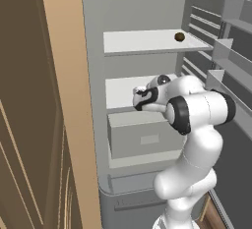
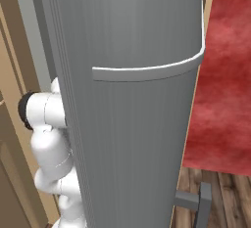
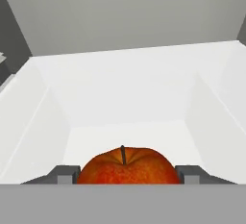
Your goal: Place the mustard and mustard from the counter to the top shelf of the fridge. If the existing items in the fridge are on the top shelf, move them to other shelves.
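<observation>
A small orange-red ball, an apple (image 3: pixel 126 168) with a dark stem, sits between my gripper's (image 3: pixel 128 175) two grey fingertips (image 3: pixel 66 174), which are shut on its sides. My hand (image 1: pixel 143 98) reaches into the fridge (image 1: pixel 93 75) at the middle white shelf (image 1: pixel 120 91), and the hand view looks along that shelf (image 3: pixel 129 93) to the grey back wall. A small dark brown lump (image 1: pixel 179 37) lies at the right end of the top shelf (image 1: pixel 142 41). Both mustards and the counter are out of view.
A pale grey drawer box (image 1: pixel 142 137) sits just under my hand. The open door's racks (image 1: pixel 231 56) stand close on the right of my arm. From the right base, the door's grey outer face (image 2: pixel 132 124) blocks the inside; a red wall stands beyond.
</observation>
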